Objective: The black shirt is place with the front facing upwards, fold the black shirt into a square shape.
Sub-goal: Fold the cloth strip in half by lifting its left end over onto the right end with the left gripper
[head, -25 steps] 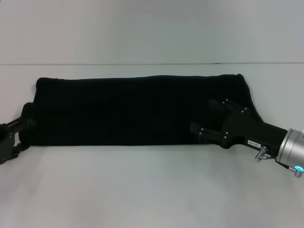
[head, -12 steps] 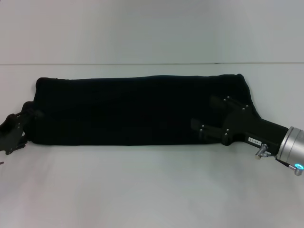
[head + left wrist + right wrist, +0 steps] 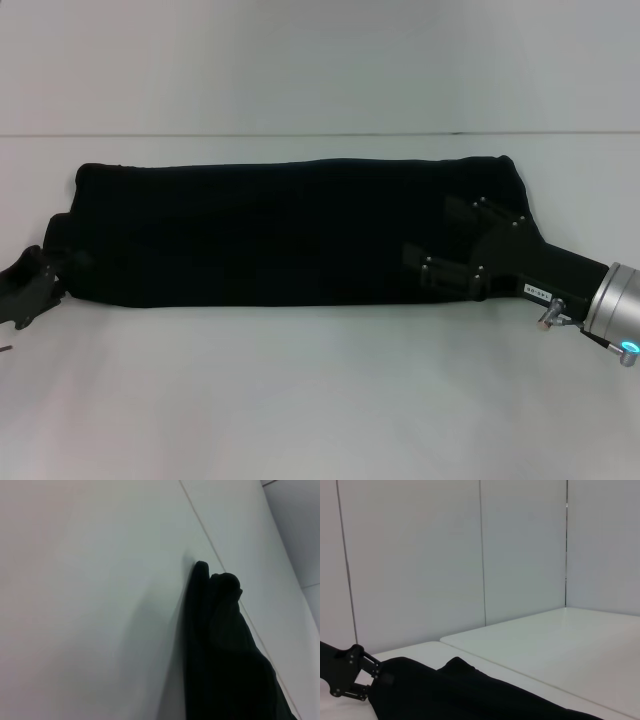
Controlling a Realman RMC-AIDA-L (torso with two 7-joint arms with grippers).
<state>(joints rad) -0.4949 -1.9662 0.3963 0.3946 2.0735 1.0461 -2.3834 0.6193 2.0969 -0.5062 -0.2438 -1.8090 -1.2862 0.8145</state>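
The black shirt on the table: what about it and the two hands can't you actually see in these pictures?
- The black shirt: its chest lettering and neck label, all views; folded into a long band, they face inward or under.
- Right hand: fingertips, head view; black on black cloth, so grip unclear.
- Left hand: partly cut off by the head view's left edge; absent from its own wrist view.

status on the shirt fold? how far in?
Done: the black shirt lies folded lengthwise into a long band on the table, no lettering showing. In hand: the right end effector sits over the band's right end; the left end effector is at its left end, fingers on the cloth. Left: crosswise folds, since it is a strip, not a square.
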